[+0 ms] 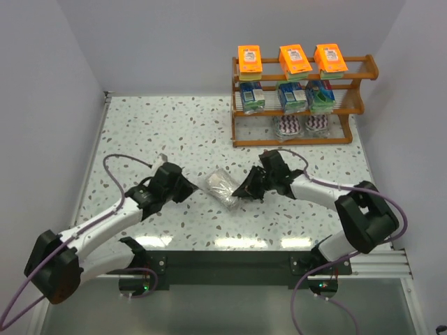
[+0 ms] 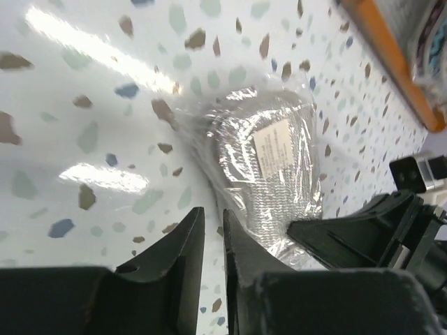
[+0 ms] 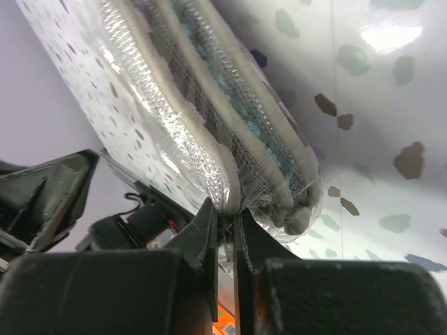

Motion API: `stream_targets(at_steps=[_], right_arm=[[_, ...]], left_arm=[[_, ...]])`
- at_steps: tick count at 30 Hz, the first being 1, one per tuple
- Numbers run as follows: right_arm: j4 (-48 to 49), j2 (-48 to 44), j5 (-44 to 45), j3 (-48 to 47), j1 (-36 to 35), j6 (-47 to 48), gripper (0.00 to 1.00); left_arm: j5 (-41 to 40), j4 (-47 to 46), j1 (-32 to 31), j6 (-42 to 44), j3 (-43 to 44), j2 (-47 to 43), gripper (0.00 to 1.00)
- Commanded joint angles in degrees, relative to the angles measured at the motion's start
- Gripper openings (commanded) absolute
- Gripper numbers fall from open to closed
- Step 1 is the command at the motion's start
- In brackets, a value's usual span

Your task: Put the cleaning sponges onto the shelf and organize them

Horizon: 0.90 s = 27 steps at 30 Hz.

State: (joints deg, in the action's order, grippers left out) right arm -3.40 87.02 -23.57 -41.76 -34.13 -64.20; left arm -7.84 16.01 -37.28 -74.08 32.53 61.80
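Note:
A clear bag of purple-white sponge pads [image 1: 222,187] lies on the speckled table between my two grippers. My right gripper [image 1: 246,190] is shut on the bag's plastic edge [image 3: 225,209], with the pads [image 3: 230,118] just beyond the fingertips. My left gripper [image 1: 193,190] is shut and empty, just left of the bag [image 2: 269,150]. The wooden shelf [image 1: 293,142] stands at the back right. It holds three orange packs [image 1: 295,61] on top, three blue-green packs [image 1: 291,96] in the middle and two clear bags [image 1: 288,125] on the bottom tier.
White walls close in the table on the left, back and right. The shelf's rail [image 2: 398,63] shows at the top right of the left wrist view. The right gripper's black body [image 2: 363,234] lies close beside the left fingers.

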Motion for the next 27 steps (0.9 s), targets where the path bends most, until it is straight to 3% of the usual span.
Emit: stream_targets(at_steps=[1, 6, 12, 27], right_arm=[[-3.4, -5.7, 0.5, 0.4, 4.1, 1.1, 0.00], [-7.9, -12.6, -2.3, 0.7, 15.5, 4.8, 0.00], [-8.9, -10.7, -5.8, -2.1, 25.5, 6.9, 0.00], [6.6, 5.6, -8.4, -12.2, 28.9, -3.3, 0.00]], left_arm=[[-8.3, 13.7, 3.0, 5.6, 7.3, -7.0, 0.24], [-15.1, 21.9, 3.4, 8.0, 12.8, -11.5, 0.31], [-14.9, 24.7, 3.4, 7.4, 12.5, -14.5, 0.32], [-13.6, 26.5, 3.4, 5.8, 11.6, -16.7, 0.30]])
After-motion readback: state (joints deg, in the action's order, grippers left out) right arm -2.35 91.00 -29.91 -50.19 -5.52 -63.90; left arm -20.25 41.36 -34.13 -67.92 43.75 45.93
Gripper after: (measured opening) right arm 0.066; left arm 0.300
